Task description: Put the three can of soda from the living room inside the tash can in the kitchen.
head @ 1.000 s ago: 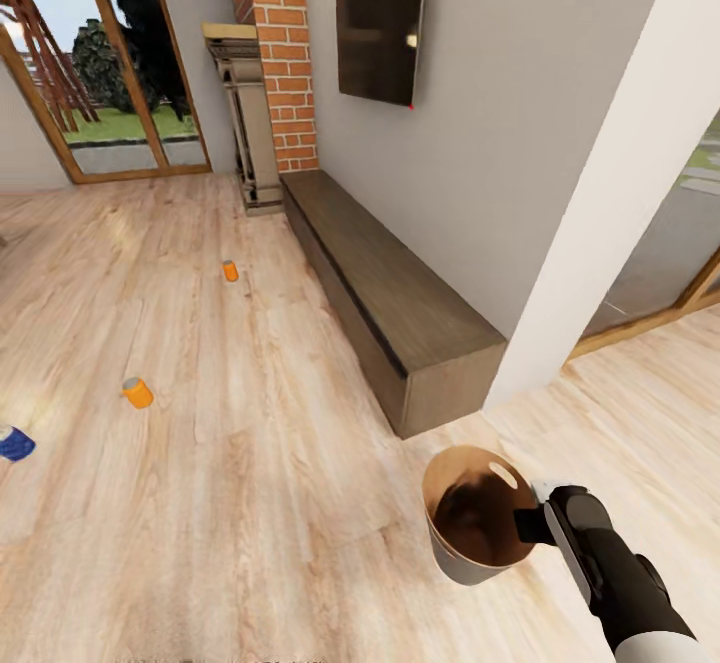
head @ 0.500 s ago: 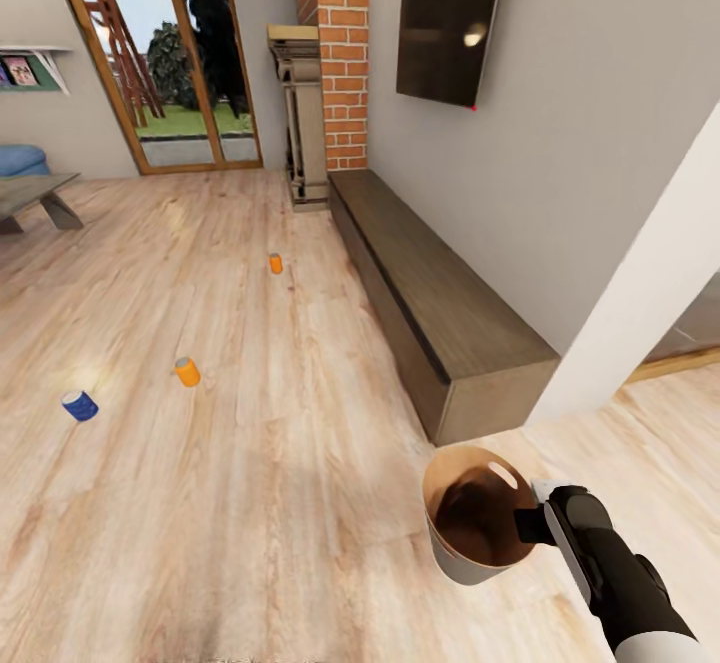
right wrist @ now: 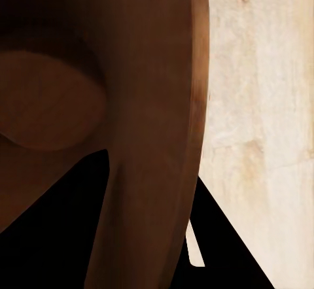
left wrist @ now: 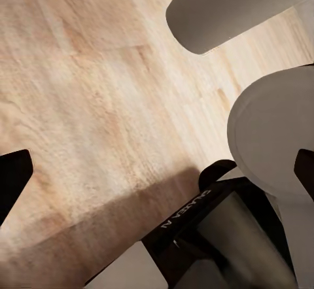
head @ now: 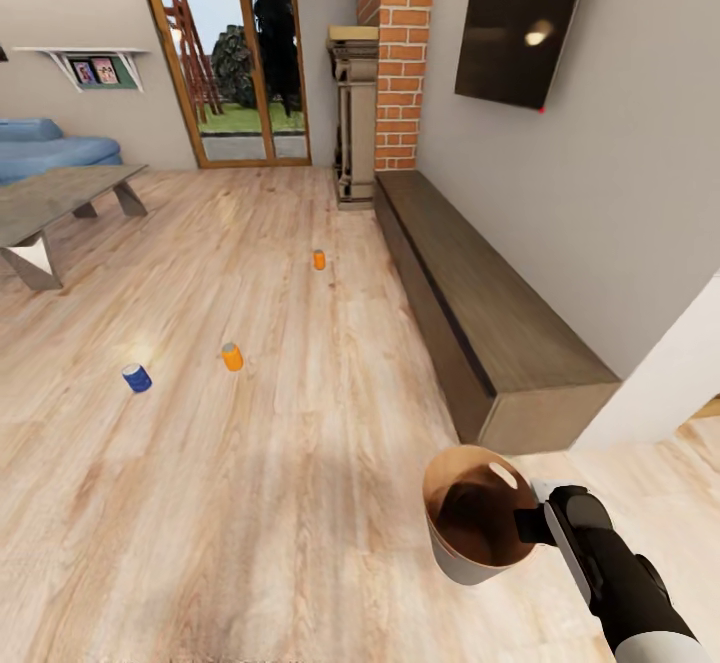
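Note:
Three soda cans lie apart on the pale wood floor: an orange one (head: 319,260) farthest off, a second orange one (head: 232,356) nearer, and a dark blue one (head: 137,378) to its left. My right gripper (head: 528,525) is shut on the rim of the trash can (head: 470,533), held upright at lower right, brown inside and off-white outside. The bin's brown inner wall (right wrist: 131,106) is close up in the right wrist view. My left gripper (left wrist: 157,171) is open over bare floor, its dark fingertips (left wrist: 13,178) wide apart, and the bin's pale outside (left wrist: 222,8) is beyond.
A long dark low cabinet (head: 490,313) runs along the right wall under a black TV (head: 520,23). A white pillar (head: 670,383) stands at right. The coffee table (head: 60,198) and blue sofa (head: 40,143) are far left, with a brick column (head: 400,53) and glass door behind.
The camera has swung left, so the whole picture has shifted right, bringing in the coffee table and sofa. The bin stays in my right gripper as before.

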You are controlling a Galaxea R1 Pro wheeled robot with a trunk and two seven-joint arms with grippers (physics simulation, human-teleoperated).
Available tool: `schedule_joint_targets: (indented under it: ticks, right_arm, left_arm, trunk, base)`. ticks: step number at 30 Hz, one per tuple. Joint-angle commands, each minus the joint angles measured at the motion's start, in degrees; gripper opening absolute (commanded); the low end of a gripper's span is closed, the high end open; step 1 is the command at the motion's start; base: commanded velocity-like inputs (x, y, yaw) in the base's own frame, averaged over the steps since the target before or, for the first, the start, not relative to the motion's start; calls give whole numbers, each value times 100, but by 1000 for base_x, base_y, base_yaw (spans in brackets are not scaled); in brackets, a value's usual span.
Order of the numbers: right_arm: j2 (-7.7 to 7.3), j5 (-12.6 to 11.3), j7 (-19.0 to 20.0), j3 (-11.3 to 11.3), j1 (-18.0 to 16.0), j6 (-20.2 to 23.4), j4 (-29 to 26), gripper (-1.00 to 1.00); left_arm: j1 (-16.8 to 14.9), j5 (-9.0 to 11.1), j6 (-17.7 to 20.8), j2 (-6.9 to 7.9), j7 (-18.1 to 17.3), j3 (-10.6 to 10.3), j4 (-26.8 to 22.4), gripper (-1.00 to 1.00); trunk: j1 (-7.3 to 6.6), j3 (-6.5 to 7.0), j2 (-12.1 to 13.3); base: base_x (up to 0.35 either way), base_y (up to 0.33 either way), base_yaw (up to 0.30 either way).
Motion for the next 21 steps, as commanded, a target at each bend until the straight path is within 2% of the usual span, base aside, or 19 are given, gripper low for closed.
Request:
schedule_joint_targets:
  ticks: [1,7,13,21]
  right_arm:
    - [0,-67,6,2,-2,-1,-1,-100]
    - [0,-67,6,2,-2,-1,-1,-100]
    - [0,-67,6,2,-2,-1,-1,-100]
    - [0,-67,6,2,-2,-1,-1,-100]
  left_arm:
    - [-2,-1,1,0,0,0,2,100]
    - [0,0,7,0,0,0,8,100]
    - [0,3,8,0,0,-4,9,100]
    - [2,6,4,0,0,-1,1,100]
  trunk:
    - [0,1,0]
    - [0,1,0]
    - [0,1,0]
    - [0,1,0]
  base:
    - [61,0,287]
    - [181,56,155]
    - [296,103,26]
    - [338,20,3]
